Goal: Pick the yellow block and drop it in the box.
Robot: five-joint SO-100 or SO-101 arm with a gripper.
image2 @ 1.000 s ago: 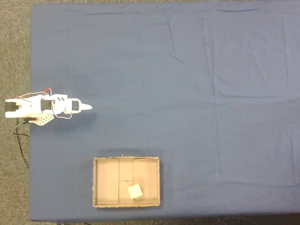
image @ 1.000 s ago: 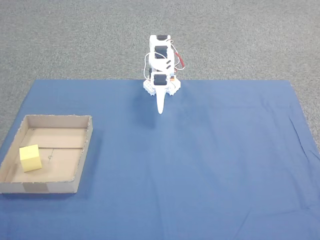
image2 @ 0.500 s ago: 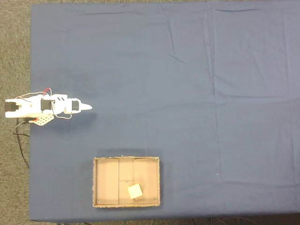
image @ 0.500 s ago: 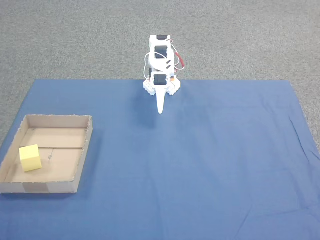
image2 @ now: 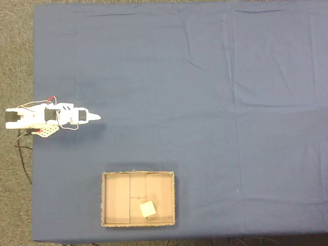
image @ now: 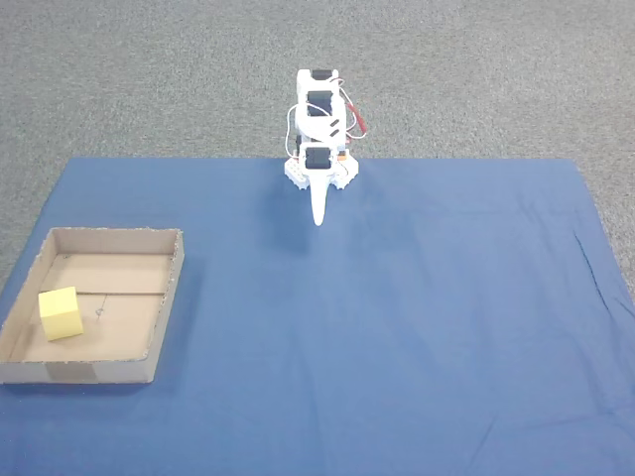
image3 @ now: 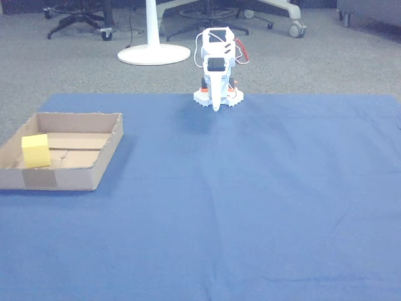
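The yellow block (image: 60, 313) lies inside the box (image: 164, 307), a shallow brown cardboard tray, near its front left corner in a fixed view. In the top-down fixed view the yellow block (image2: 147, 209) rests near the lower wall of the box (image2: 105, 200). In the other view the yellow block (image3: 35, 150) sits at the left of the box (image3: 106, 160). My gripper (image: 318, 220) is shut and empty, just in front of the white arm's base, far from the box. It points out over the cloth in both fixed views (image2: 97, 117) and the other view (image3: 216, 108).
A blue cloth (image: 397, 317) covers the work surface, with grey carpet around it. Behind the arm in the other view stand a white pedestal base (image3: 153, 53) and chair legs (image3: 75, 15). Cables (image2: 23, 154) trail from the arm's base.
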